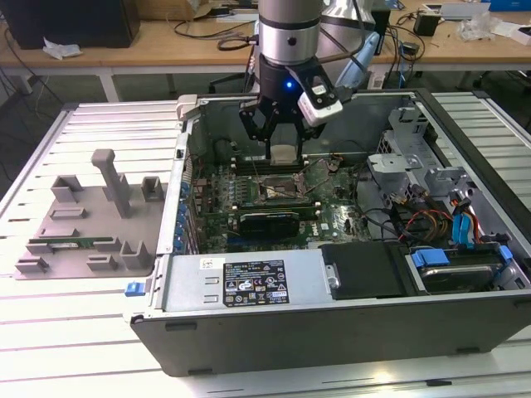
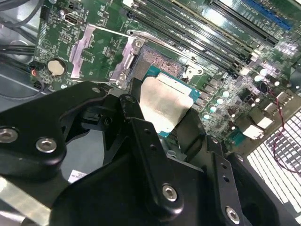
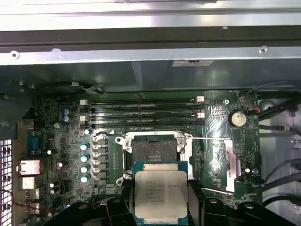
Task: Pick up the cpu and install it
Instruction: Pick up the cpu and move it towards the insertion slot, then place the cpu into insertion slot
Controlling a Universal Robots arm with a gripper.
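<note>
Exterior view, one gripper (image 1: pixel 282 149) clamped on one cpu (image 1: pixel 284 155), above one empty socket (image 1: pixel 286 189).

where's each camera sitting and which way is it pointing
Exterior view: off the arm, raised, looking down into the open computer case; shows the arm and gripper.
First wrist view: on the wrist, facing the motherboard and its empty socket past the cpu.
Second wrist view: on the wrist, looking along the black fingers from another side.
Both wrist views share the cpu gripped near that socket.
</note>
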